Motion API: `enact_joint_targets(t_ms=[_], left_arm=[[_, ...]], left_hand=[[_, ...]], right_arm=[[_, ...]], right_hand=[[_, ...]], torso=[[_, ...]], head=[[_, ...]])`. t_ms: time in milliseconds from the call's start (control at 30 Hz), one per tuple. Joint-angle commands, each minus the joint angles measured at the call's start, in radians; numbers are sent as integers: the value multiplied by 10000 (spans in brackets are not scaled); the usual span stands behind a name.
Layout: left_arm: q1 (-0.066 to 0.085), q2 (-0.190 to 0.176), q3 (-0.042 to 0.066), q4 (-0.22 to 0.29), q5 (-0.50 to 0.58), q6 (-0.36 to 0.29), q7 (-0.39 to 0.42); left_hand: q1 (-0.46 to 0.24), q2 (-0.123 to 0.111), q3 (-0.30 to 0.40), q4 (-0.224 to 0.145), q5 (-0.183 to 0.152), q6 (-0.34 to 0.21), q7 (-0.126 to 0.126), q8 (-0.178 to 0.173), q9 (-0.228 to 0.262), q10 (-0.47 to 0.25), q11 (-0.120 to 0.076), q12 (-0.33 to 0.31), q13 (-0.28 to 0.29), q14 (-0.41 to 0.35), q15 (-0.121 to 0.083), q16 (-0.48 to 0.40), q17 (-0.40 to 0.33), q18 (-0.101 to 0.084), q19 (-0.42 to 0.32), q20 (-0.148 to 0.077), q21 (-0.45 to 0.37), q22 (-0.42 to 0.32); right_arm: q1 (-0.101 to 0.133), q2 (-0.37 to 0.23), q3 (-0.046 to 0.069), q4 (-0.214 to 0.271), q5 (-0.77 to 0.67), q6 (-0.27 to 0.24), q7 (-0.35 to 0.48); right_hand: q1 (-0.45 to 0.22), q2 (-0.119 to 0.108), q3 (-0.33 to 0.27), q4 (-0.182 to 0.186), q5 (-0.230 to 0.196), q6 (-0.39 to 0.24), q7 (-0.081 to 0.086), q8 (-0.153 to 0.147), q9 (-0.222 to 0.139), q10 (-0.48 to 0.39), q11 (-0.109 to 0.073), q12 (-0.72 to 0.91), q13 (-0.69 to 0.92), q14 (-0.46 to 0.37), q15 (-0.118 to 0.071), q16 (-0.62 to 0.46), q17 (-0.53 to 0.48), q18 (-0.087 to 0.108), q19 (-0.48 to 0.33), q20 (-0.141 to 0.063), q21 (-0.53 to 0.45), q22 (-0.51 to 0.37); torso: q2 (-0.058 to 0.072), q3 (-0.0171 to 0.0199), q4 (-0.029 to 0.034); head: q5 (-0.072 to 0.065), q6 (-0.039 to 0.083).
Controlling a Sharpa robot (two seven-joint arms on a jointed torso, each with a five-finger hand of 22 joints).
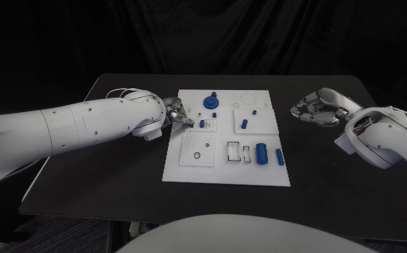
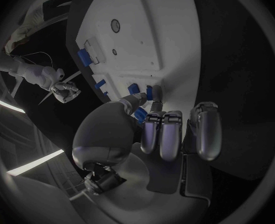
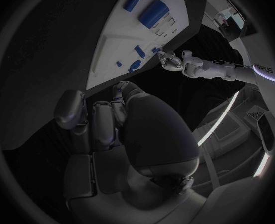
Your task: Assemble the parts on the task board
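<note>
The white task board (image 1: 191, 173) lies in the middle of the black table. On it stand a round blue knob (image 1: 210, 99), several small blue pegs, one (image 1: 244, 123) near the middle, and two blue cylinders (image 1: 262, 152) near the front right. My left hand (image 1: 178, 115) is at the board's left edge, its fingertips (image 1: 190, 122) right beside a small blue part (image 1: 202, 124). The left wrist view shows the thumb (image 2: 132, 102) and fingers (image 2: 161, 134) close around blue parts (image 2: 133, 88); whether one is pinched is hidden. My right hand (image 1: 314, 109) hovers off the board's right side, fingers curled in on nothing.
Rectangular slots (image 1: 238, 152) and a sub-plate with holes (image 1: 199, 150) sit on the board's near half. Bare black table (image 1: 102, 170) surrounds the board. A dark curtain hangs behind the table's far edge.
</note>
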Motion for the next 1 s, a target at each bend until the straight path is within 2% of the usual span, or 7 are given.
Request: enact_joint_targets(t_ms=[33,367,433,600,633,700,1000], left_arm=[[-70,16,-21,16,47,225,17],[-76,-12,-21,24,47,220,113],[-77,-10,-21,27,47,237,123],[-78,5,-21,24,47,256,159],[-78,10,-21,19,47,255,166],[-78,18,-21,8,47,257,171],[-80,46,-21,-49,47,432,-46]], left_hand=[[-25,38,38,42,-47,-14,-37,65,17,1037,-57,36,2633,1057,-81,-11,2634,185,-31,4,-38,957],[-2,28,78,-16,51,-35,-33,68,27,1037,-58,36,2633,1057,-83,-11,2634,201,-69,4,-94,914],[-73,24,41,25,-110,-42,-25,68,26,1037,-47,36,2633,1057,-74,-11,2634,200,-72,10,-105,914],[-251,71,-121,169,-892,-47,-17,55,-2,1037,-32,36,2633,1057,-56,-11,2634,208,-95,28,-156,895],[-365,74,-272,282,-1146,-53,-4,33,-32,1037,-20,36,2633,1057,-47,-11,2634,208,-92,36,-165,902],[-508,76,-465,438,-1343,-54,10,5,-73,1037,-4,36,2633,1057,-34,-11,2634,209,-94,48,-177,903],[-927,59,-1354,1026,-1701,-89,94,-207,-345,1037,69,36,2633,1057,25,-11,2634,233,-149,97,-289,853]], right_arm=[[-30,-8,6,0,-50,68,-185],[-35,-5,6,0,-50,113,-227],[-36,-2,6,0,-50,117,-229],[-38,5,6,1,-50,125,-226],[-38,4,6,2,-50,126,-227],[-39,3,6,4,-50,129,-228],[-39,-5,6,10,-50,139,-233]], right_hand=[[-103,27,51,9,8,-61,26,-45,9,-41,6,-58,-20,203,43,-59,-13,201,-70,31,-27,184],[-108,26,64,8,17,-72,28,-55,9,-48,7,-66,-29,199,43,-74,-26,206,-78,32,-52,174],[-108,26,64,8,17,-72,28,-55,9,-48,7,-66,-29,199,43,-74,-26,206,-78,32,-52,174],[-108,26,64,8,17,-72,28,-55,9,-48,7,-66,-29,199,43,-74,-26,206,-78,32,-52,174],[-108,26,64,8,17,-72,28,-55,9,-48,7,-66,-29,199,43,-74,-26,206,-78,32,-52,174],[-108,26,64,8,17,-72,28,-55,9,-48,7,-66,-29,199,43,-74,-26,206,-78,32,-52,174],[-113,18,77,4,23,-90,33,-69,8,-55,11,-72,-35,195,45,-83,-34,210,-84,34,-72,168]], torso=[[-1,5,3],[5,0,1],[8,-3,2],[8,-1,-3],[6,0,-2],[3,1,1],[6,4,-4]], head=[[-11,2],[-13,2],[-5,2],[2,2],[0,2],[-3,2],[-5,2]])
